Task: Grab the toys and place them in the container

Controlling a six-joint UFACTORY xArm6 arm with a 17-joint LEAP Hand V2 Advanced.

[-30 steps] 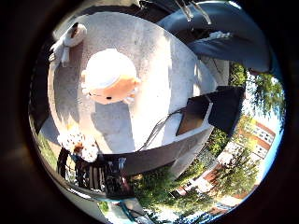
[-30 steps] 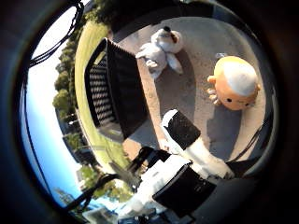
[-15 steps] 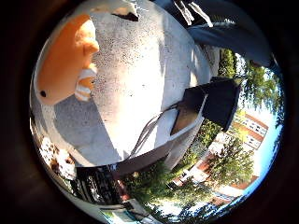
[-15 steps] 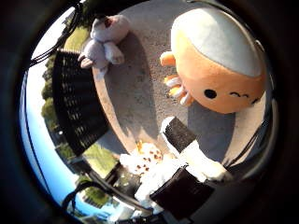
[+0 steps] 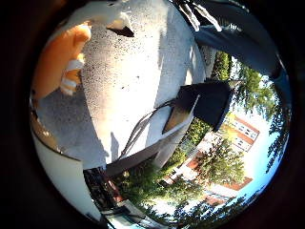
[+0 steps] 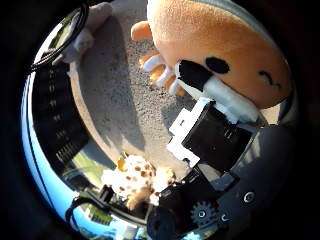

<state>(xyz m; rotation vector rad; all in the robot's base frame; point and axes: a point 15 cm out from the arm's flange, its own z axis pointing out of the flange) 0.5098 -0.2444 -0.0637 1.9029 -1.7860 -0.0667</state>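
A big orange plush toy point(image 6: 225, 45) with a sleepy face and white-tipped paws fills much of the thumb side view, close under my palm; its paw also shows as an orange plush paw point(image 5: 57, 62). My right hand point(image 6: 210, 125) is on it: the thumb point(image 6: 200, 80) curls in against the toy's face, and a fingertip point(image 5: 112, 16) bends in over its other side. A spotted white-and-brown plush point(image 6: 135, 180) lies on the concrete beside my wrist. A pale plush point(image 6: 87, 30) lies further off, next to the black slatted container point(image 6: 55, 115).
The toys rest on a speckled concrete slab point(image 5: 138, 81). A black box-like object point(image 5: 209, 100) stands at the slab's far edge, with trees and buildings beyond. The container runs along the slab's other edge.
The palm has come down much closer to the orange plush. The thumb has swung in onto its face and a fingertip has come into the little finger side view.
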